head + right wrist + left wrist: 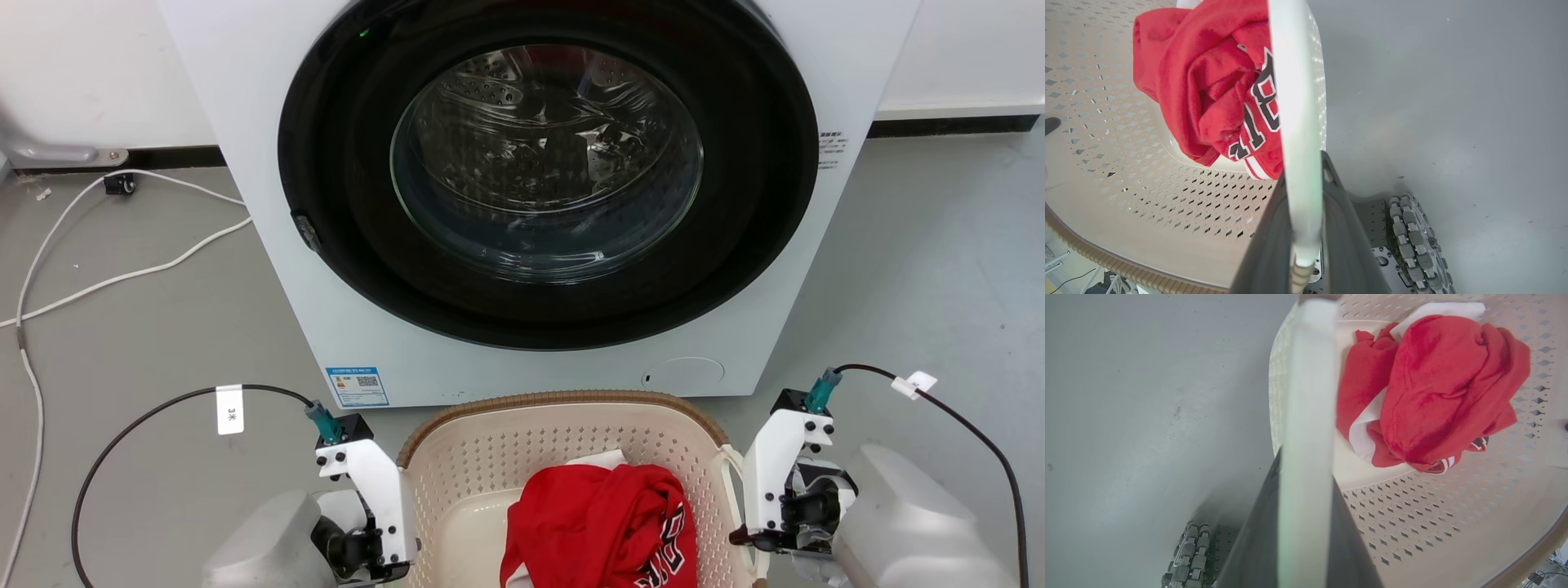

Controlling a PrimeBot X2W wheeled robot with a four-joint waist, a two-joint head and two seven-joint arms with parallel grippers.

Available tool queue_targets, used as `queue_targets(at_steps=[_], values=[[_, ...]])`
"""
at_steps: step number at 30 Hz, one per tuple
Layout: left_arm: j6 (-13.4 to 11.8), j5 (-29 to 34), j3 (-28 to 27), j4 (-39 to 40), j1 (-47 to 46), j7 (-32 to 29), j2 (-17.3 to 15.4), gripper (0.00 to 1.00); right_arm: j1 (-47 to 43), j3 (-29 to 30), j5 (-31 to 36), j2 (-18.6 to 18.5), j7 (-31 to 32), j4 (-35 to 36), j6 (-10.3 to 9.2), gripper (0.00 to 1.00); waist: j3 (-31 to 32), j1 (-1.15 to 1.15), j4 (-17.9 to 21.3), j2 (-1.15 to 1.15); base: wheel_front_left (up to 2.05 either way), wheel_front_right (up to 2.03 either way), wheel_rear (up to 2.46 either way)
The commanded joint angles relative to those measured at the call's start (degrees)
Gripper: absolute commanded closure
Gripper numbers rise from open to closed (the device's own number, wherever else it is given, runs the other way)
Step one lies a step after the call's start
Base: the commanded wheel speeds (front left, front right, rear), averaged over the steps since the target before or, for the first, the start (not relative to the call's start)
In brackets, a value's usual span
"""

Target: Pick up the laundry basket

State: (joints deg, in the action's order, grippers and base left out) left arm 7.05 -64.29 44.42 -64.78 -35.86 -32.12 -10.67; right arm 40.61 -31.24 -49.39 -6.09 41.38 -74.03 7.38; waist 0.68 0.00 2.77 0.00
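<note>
Grip confirmed both sides: left end effector [1306, 469] is clamped on the left handle [1310, 375] and right end effector [1304, 171] on the right handle [1294, 81], each white band pinched between dark fingers [1257, 547]. The laundry basket [563, 398], holding a red garment [604, 514], sits low, directly before the washing machine [269, 245]; floor contact cannot be determined. Judged risk: unequal raising would tilt it sideways, shifting the garment and letting the smooth handles slip. Wrists turn inward, fingers pointing down; left forearm [261, 547] and right forearm [914, 523] trail away from the washing machine.
</note>
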Motion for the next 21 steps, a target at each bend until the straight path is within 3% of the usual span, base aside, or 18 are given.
queue_targets(at_steps=[1, 21], values=[[0.76, -0.78, 0.04, 0.76, -1.06, 0.18, 0.85, 1.00, -0.34, 0.53, 0.06, 1.04, 0.08, 0.30, 0.21, 1.00, -0.01, 0.00, 0.00, 0.00, 0.00, 0.00, 0.00], [0.76, -2.47, 1.74, 0.74, -1.16, 0.73, 0.69, 1.00, -0.93, 4.73, 3.49, 1.34, 0.79, 0.30, 0.21, 1.00, 0.17, 0.00, -0.16, 0.00, 0.00, 0.00, 0.00]])
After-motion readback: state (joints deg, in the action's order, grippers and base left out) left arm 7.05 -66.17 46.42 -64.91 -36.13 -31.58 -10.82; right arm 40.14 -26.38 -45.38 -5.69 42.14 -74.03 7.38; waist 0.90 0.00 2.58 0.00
